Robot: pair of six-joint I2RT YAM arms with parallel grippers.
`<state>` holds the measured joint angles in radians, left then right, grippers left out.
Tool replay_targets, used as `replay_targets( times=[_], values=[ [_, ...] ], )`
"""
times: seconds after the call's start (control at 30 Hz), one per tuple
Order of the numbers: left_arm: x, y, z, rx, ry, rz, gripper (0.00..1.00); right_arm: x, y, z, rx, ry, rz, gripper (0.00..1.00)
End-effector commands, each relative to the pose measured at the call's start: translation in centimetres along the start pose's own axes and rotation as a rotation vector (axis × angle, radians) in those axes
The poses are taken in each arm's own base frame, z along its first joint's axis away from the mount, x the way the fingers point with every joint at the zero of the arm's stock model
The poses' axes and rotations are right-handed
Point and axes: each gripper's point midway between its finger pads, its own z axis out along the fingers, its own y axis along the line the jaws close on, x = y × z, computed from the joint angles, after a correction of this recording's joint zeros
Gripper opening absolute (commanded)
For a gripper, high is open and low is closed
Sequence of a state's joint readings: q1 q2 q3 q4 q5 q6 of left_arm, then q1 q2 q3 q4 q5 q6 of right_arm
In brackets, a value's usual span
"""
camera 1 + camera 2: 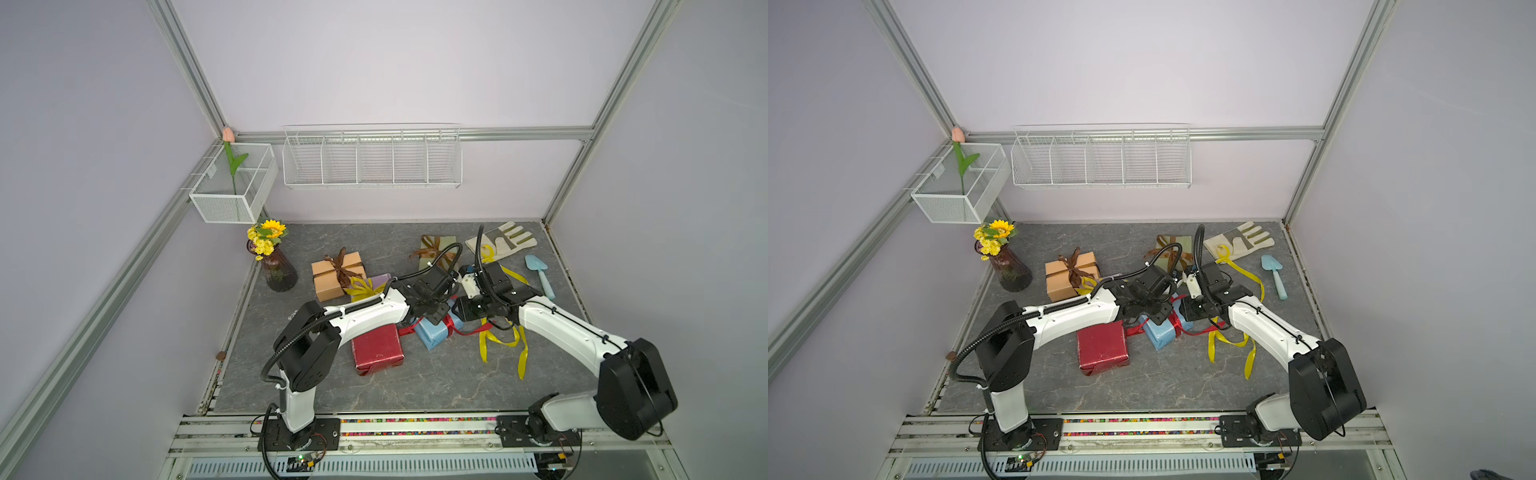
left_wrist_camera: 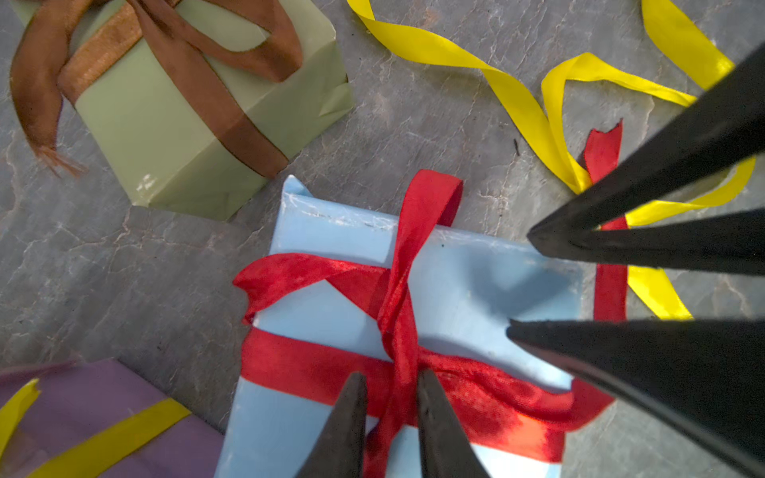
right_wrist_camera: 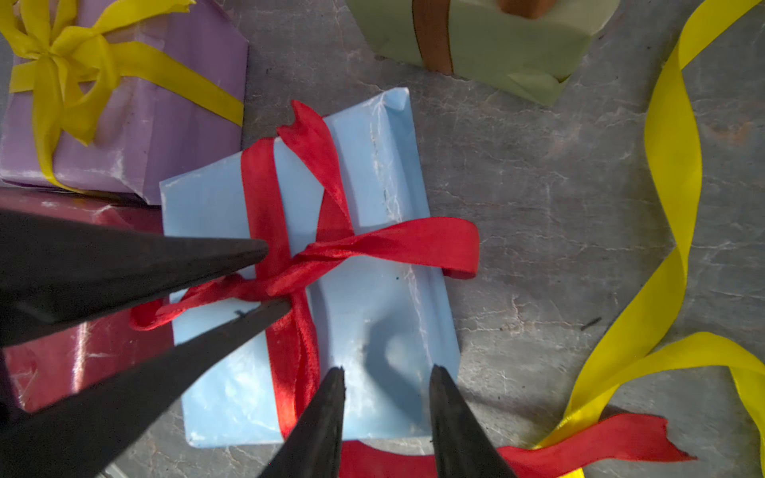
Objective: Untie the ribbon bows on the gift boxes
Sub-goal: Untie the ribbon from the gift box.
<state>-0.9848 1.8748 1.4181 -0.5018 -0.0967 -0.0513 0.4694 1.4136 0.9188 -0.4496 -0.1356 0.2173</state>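
The red ribbon [image 2: 314, 364] is tied across the light blue box [image 2: 455, 289] and straddled at its knot by the left gripper [image 2: 391, 374] — jaws narrow. The right gripper [image 3: 387, 368] is held part-open over the box's far end — empty.

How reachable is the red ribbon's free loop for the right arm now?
Probably yes. The right tool hangs open over the light blue box, the loop just ahead, nothing between; the left tool sits at the knot, aside.
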Motion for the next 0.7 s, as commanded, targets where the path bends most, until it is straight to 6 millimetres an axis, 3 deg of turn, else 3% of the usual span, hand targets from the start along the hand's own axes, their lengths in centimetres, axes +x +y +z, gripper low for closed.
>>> replay_targets(
  times=[0.0, 0.13, 0.5, 0.67],
  values=[
    [-1.0, -0.3, -1.6, 0.01, -0.023, -0.003, 0.14, 0.0, 0.3, 0.8, -0.02, 0.006, 0.013, 0.38],
    [-1.0, 0.3, -3.0, -0.014, -0.035, -0.028, 0.0, 0.0, 0.3, 1.4, -0.018, 0.017, 0.015, 0.37],
    [1.1, 3.9, -9.7, -0.156, -0.135, -0.188, 0.0, -0.2, 0.2, 2.2, -0.013, 0.034, 0.017, 0.36],
    [4.3, 5.5, -12.9, -0.203, -0.179, -0.302, 0.0, -0.1, 0.1, 2.6, -0.009, 0.046, 0.016, 0.36]
  ],
)
